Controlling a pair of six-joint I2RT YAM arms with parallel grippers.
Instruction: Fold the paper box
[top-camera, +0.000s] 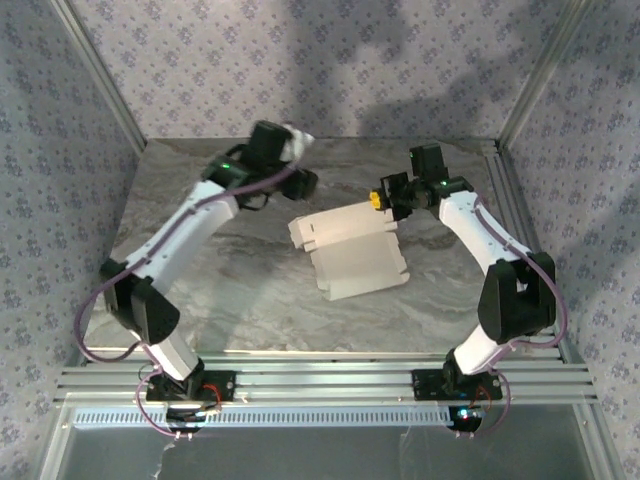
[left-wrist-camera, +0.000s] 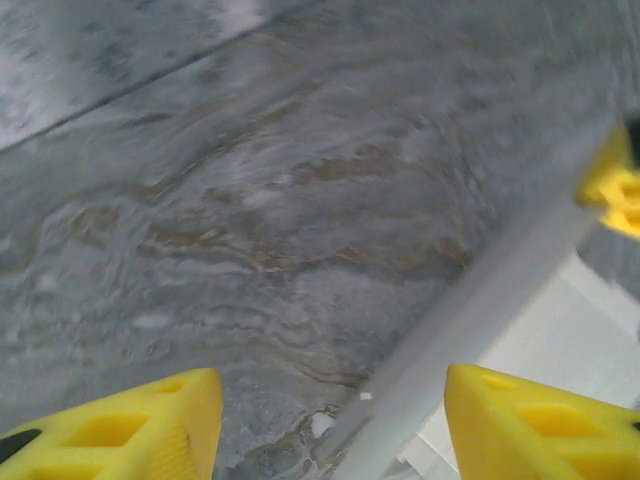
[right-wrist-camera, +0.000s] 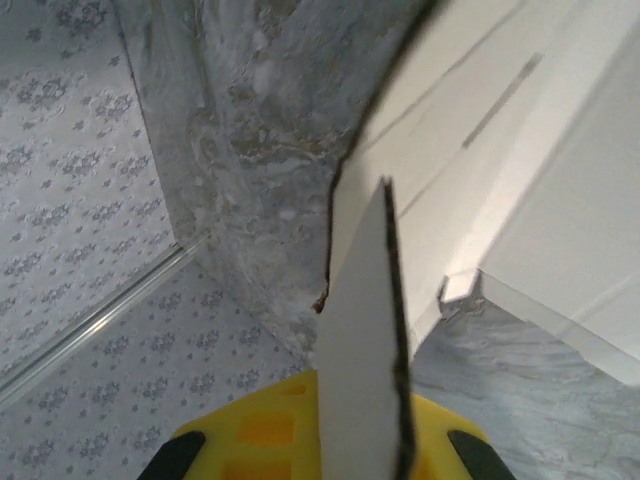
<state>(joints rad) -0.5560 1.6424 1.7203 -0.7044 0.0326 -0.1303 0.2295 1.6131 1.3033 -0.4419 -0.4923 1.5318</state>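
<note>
Plainly, the paper box lies near the middle of the table, a touch toward the right edge, its far panel tipped up toward the back edge. The right gripper is clamped on a flap at the box's far right corner. The left gripper hovers by the far left corner, fingers apart, with a cardboard edge still beyond them, unpinched. To my eye the raised panel wants folding over along its crease. I'd have the right hold firm and low while the left takes that edge squarely, so the crease turns straight rather than buckling. The box's creases run across the table, left to right, the right end angled slightly toward the back.
</note>
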